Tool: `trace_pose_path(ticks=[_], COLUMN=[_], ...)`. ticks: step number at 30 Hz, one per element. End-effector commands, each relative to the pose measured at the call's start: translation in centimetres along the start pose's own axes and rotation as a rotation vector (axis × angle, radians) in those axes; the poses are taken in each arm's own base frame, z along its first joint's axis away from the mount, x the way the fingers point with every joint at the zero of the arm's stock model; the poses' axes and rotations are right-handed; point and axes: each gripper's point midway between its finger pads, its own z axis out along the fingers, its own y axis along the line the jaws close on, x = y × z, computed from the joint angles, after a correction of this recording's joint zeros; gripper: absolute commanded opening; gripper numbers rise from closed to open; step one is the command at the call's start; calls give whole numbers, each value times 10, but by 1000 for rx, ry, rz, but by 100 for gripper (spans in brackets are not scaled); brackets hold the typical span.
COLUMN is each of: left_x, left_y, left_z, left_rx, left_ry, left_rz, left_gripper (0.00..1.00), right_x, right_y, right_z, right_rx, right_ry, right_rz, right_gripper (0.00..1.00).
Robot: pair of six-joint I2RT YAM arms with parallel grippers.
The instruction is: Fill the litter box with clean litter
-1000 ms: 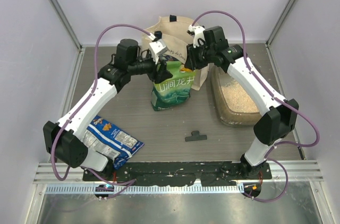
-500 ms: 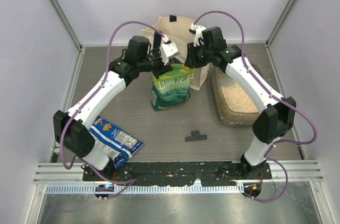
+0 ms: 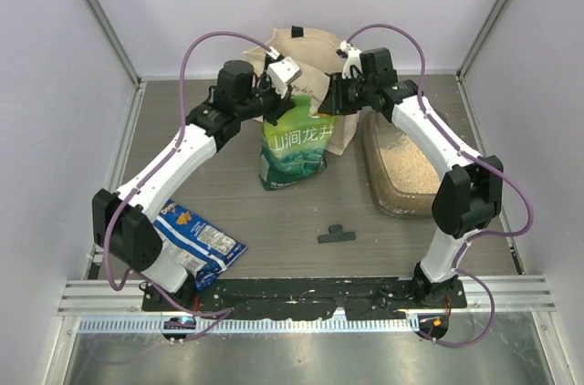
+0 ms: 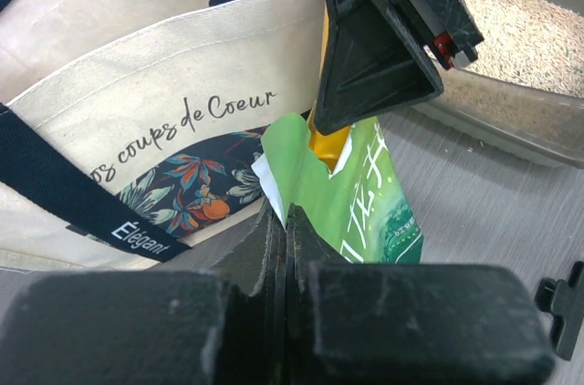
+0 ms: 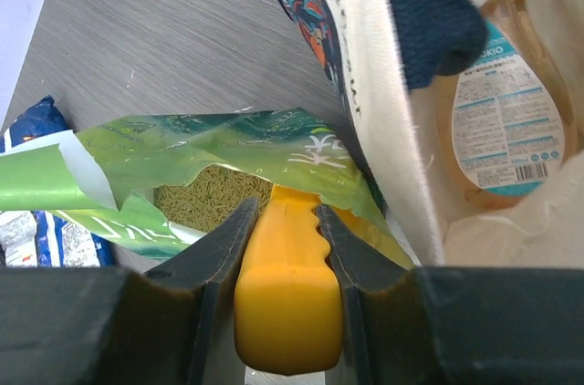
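Litter box [image 3: 407, 211]: 1, flat on table [image 3: 219, 184], R side, just R of the green pouch. Clean litter [image 3: 412, 169] lies over most of the tray, right up to its near end.

R gripper [image 5: 285, 213]: jaws apart only by the width of a yellow plastic piece [image 5: 287, 303] and clamped on it, at the pouch mouth. What the piece is, can't tell.

L gripper [image 4: 285, 217]: jaws pressed together, pinching the torn top edge of the green pouch [image 4: 360, 207]. Both grippers meet over the pouch top, close together.

Pouch: 1, upright, mouth open, greenish pellets [image 5: 208, 190] seen inside. It stands against the front of the tote bag [image 3: 306, 46].

Tote: 1, at back of table; 1 bottle [image 5: 504, 102] inside.

Also on the table: 1 blue snack bag [image 3: 196, 239] near L; 1 black clip [image 3: 336, 234] near centre, well apart from the box.
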Motion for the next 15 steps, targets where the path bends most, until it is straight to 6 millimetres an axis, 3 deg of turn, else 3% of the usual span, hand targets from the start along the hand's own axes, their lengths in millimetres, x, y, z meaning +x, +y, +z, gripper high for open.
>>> trace_pose_path(ticks=[1, 8, 12, 15], left_x=[-76, -84, -84, -84], left_y=[18, 24, 22, 21], left_z=[-6, 0, -2, -6], left_rx=[-69, -72, -66, -65], left_ry=[-238, -260, -255, -254], left_rz=[79, 110, 138, 167], left_gripper=[0, 0, 0, 0], right_x=[110, 112, 97, 66], right_y=[-22, 31, 37, 24], right_z=[25, 18, 10, 3], right_rx=[-4, -372, -452, -460], right_ry=[372, 434, 401, 299], right_rz=[63, 124, 224, 397], right_gripper=[1, 1, 1, 1])
